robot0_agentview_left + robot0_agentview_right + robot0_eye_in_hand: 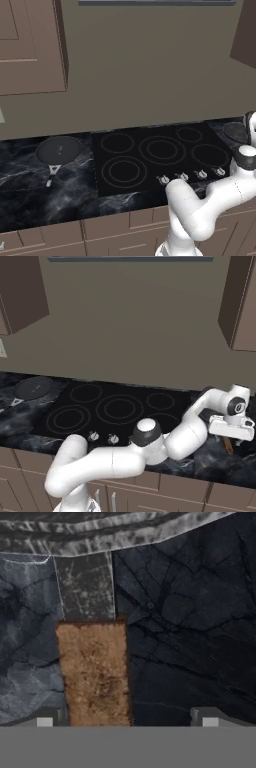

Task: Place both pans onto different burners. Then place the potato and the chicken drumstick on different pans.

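My gripper (127, 718) stands spread wide, straddling the dark grey pan's long brown wooden handle (94, 672), dark marble counter (190, 642) beside.

The black pan (59, 149) has a grey-black handle (52, 173) and lies on a counter (30, 190) of black marble veined in pale grey. The cooktop (160, 155) is flat black glass, its burners (162, 150) drawn as thin grey rings, with small silver knobs (182, 176) in front. The second pan's handle (94, 674) is mottled brown wood joined to a scuffed grey stem (84, 587); the streaked grey band above may be its rim. Cabinets (30, 45) are brown, the wall taupe.
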Tool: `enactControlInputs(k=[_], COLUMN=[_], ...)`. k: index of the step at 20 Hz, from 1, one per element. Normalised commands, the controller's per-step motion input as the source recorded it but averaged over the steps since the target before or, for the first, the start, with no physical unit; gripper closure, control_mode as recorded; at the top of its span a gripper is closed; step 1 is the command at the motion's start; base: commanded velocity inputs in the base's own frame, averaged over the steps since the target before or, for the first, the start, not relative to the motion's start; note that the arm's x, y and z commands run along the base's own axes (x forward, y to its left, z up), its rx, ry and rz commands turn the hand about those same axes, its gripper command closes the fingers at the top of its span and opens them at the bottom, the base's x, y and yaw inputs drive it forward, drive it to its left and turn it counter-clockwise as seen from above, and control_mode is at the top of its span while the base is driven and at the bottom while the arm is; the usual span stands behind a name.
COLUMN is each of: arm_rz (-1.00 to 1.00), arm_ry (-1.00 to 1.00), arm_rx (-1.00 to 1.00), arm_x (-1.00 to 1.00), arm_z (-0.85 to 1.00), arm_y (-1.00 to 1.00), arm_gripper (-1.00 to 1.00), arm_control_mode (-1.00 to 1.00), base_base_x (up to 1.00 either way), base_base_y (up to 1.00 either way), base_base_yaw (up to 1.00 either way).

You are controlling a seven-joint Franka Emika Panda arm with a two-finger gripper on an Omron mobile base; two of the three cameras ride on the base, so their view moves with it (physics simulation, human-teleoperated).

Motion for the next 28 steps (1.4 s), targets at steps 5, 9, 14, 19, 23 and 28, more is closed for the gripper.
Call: enactControlInputs(k=[5,9,14,19,23,28], arm_rz=[0.00,0.00,0.00,0.00,0.00,0.02], arm_ry=[0.06,0.04,0.01,0.00,0.00,-0.08], arm_rx=[0.01,0.00,0.00,0.00,0.00,0.00], arm_x=[0.00,0.00,0.00,0.00,-0.05,-0.03], arm_z=[-0.25,-0.20,-0.03,0.00,0.00,0.00], arm_y=[-0.03,-0.04,0.00,0.00,0.00,0.15], arm_gripper=[-1.00,-1.00,1.00,1.00,1.00,1.00], arm_control_mode=[-1.00,-1.00,-1.00,-1.00,-1.00,-1.00], base_base_x=[0.00,0.00,0.00,0.00,0.00,0.00], base_base_y=[0.00,0.00,0.00,0.00,0.00,0.00], base_base_yaw=[0.00,0.00,0.00,0.00,0.00,0.00])
